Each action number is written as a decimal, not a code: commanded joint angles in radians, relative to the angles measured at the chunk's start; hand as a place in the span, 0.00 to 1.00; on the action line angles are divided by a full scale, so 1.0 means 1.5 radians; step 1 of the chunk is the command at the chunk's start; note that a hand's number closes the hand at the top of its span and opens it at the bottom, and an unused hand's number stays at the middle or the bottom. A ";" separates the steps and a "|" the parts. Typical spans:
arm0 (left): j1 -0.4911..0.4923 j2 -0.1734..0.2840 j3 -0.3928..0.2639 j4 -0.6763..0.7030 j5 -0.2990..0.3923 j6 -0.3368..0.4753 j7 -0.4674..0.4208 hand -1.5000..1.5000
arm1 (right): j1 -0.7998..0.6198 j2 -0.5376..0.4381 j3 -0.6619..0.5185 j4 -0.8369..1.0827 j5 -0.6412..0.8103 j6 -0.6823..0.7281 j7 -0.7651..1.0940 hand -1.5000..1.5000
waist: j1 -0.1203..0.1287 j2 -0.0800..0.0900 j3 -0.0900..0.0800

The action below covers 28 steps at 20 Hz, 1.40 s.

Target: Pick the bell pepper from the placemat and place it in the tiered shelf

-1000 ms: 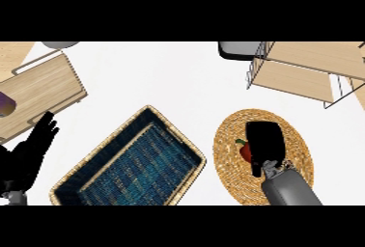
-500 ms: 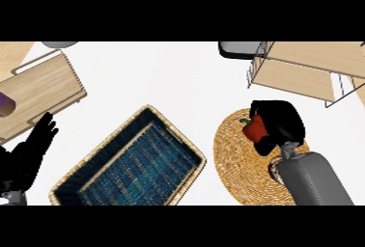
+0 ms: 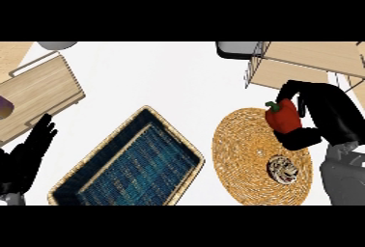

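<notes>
- right hand [image 3: 329, 116] at the view's right, fingers and thumb curled round the bell pepper [image 3: 282, 116], pinching it from both sides
- bell pepper red with green stem, stem pointing up-left in view; held over the upper right part of the placemat [image 3: 246, 159], can't tell if it's touching the mat or lifted clear
- placemat round, woven, straw colour; a small round patterned thing [image 3: 284, 169] lies on its lower right part, apart from the pepper
- tiered shelf [image 3: 299, 67] at upper right, light wood boards in a thin wire frame; its near edge is just above the hand and pepper
- left hand [image 3: 32, 149] at lower left edge, fingers straight and spread, pointing up, holding nothing, resting
- blue-lined wicker tray [image 3: 128, 164] between left hand and placemat, set at a slant, its right corner near the mat's left edge
- wooden board [image 3: 39, 94] at upper left, purple thing [image 3: 4, 106] on its left edge, mostly cut off
- grey round thing [image 3: 57, 44] at top left, dark grey thing [image 3: 239, 48] at top, beside the shelf; both cut by the frame
</notes>
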 commanded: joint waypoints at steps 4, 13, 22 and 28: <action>-0.003 -0.015 -0.010 -0.001 -0.017 0.017 0.009 0.50 | -0.031 0.025 -0.155 -0.174 -0.184 0.112 0.104 1.00 | -0.005 -0.001 0.000; -0.051 -0.002 0.004 0.017 -0.017 0.010 0.036 0.50 | -0.189 -0.013 -0.259 -0.266 -0.350 0.185 0.337 1.00 | 0.004 0.002 0.000; -0.045 -0.016 0.002 0.036 -0.023 0.002 0.006 0.50 | -0.304 -0.179 -0.250 -0.156 -0.285 0.168 0.333 1.00 | 0.008 0.004 0.000; -0.038 -0.001 0.018 0.027 -0.006 -0.022 0.005 0.50 | -0.376 -0.256 -0.239 0.002 -0.263 0.148 0.282 1.00 | 0.014 0.005 0.000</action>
